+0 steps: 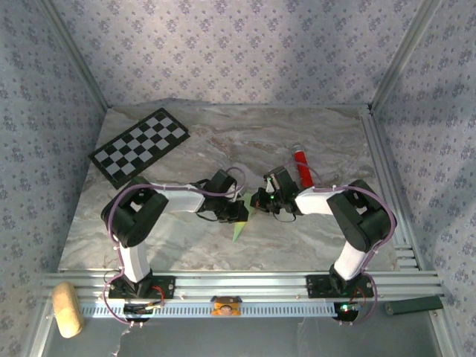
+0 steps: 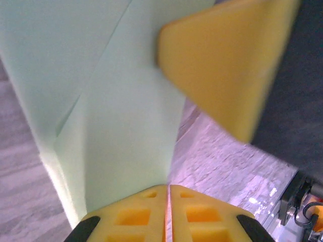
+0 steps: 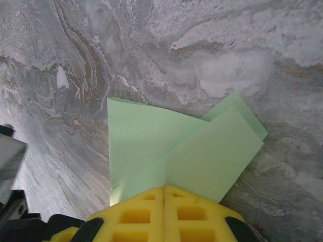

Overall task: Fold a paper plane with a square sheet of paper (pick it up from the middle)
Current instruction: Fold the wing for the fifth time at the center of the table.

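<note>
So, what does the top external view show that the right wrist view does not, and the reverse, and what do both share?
Top external, not right wrist: the checkerboard, the red tube and the patterned walls.
Right wrist, not top external: close up, the right tool shut on the folded green paper, whose layers overlap.
Both: the folded green paper, the right tool and the marble table.

Green paper [image 1: 239, 229] small, folds unreadable from above; blurred yellow wedge [image 2: 222, 65], perhaps finger.
</note>
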Motion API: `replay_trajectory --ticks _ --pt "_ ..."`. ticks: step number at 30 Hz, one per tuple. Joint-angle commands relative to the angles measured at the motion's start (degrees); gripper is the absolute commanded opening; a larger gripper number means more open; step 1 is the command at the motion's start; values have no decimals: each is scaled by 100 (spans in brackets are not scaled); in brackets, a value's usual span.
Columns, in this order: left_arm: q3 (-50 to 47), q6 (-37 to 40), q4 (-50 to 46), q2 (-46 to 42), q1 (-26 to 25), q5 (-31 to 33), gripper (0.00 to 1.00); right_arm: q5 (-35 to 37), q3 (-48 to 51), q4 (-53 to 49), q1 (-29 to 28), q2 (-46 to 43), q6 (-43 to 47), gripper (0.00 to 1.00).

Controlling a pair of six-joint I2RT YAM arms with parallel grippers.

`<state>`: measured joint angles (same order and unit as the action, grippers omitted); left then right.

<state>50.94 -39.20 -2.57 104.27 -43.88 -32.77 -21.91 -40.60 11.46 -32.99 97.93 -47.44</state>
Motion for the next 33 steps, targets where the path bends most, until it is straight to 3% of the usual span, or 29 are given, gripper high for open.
replay_trajectory --ticks 1,14,21,33 --pt "-292 300 -515 -66 -38 -107 10 498 219 -529 45 218 -90 3" --pt "-821 733 -1176 -997 -77 -139 10 511 238 -554 56 198 -106 3" --pt "-550 310 -832 -1497 117 -327 11 558 259 -571 57 133 -137 3" --pt "466 38 -467 -347 38 -541 14 596 283 -530 44 157 -202 3"
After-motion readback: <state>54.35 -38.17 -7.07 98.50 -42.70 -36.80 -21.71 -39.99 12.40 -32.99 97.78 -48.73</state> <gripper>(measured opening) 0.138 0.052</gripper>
